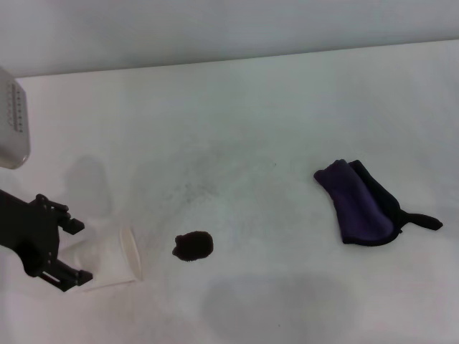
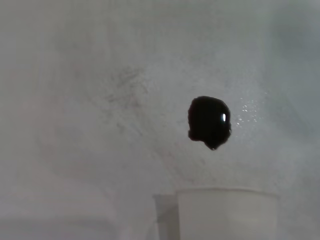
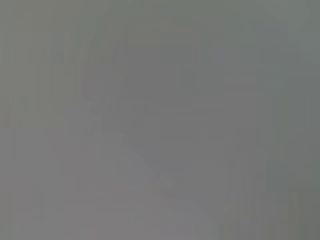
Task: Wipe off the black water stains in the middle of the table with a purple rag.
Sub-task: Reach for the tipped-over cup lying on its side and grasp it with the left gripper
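The black water stain (image 1: 193, 246) is a small dark blotch on the white table (image 1: 272, 122), in front of the middle. It also shows in the left wrist view as a glossy black stain (image 2: 209, 122). The purple rag (image 1: 356, 202) lies folded at the right, its black loop pointing right, and nothing touches it. At the lower left my left gripper (image 1: 77, 251) is open at a white paper cup (image 1: 118, 258) that is tipped on its side, rim toward the stain. The cup's rim (image 2: 227, 192) shows just short of the stain. My right gripper is out of view.
A grey-white device (image 1: 13, 122) stands at the left edge of the head view. Faint grey speckles (image 1: 193, 190) mark the table behind the stain. The table's far edge (image 1: 237, 61) meets a pale wall. The right wrist view shows only plain grey.
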{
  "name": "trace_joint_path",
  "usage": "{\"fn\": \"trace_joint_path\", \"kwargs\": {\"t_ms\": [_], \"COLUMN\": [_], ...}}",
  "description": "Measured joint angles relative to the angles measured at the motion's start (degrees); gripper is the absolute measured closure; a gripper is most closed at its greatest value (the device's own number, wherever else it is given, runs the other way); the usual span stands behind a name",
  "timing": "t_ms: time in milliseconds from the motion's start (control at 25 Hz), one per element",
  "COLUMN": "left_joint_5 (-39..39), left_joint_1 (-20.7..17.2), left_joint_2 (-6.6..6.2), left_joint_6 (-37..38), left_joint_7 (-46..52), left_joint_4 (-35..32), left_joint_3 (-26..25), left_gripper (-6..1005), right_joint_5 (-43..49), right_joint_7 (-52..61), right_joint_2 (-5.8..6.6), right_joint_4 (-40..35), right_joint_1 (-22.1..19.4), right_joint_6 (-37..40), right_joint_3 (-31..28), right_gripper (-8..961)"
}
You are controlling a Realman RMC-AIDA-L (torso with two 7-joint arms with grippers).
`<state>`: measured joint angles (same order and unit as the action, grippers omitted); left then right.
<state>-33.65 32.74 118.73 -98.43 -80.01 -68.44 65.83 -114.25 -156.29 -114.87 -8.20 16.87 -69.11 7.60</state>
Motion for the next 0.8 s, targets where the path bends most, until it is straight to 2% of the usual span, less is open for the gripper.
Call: {"fn": "trace_joint_path", "kwargs": {"t_ms": [400, 800], "left_joint_5": [-4.57, -4.51], "left_joint_1": [0.17, 0.5], "left_joint_2": [0.09, 0.06], "left_joint_6": [5.71, 8.61], "left_joint_7": [-2.01, -2.23], "left_joint_4": [4.67, 10.31], "left_joint_3": [3.65, 5.31], "left_gripper": [112, 111], "right_joint_5": [-0.41, -1.16], "right_joint_7": [-0.24, -0.33], "right_joint_2": [0.0, 0.0], "right_joint_4": [0.03, -0.13], "right_joint_1": [-0.11, -0.45], "right_joint_6": [-0.07, -0.84], "right_joint_3": [-0.31, -0.31], "right_gripper": [100, 100]}}
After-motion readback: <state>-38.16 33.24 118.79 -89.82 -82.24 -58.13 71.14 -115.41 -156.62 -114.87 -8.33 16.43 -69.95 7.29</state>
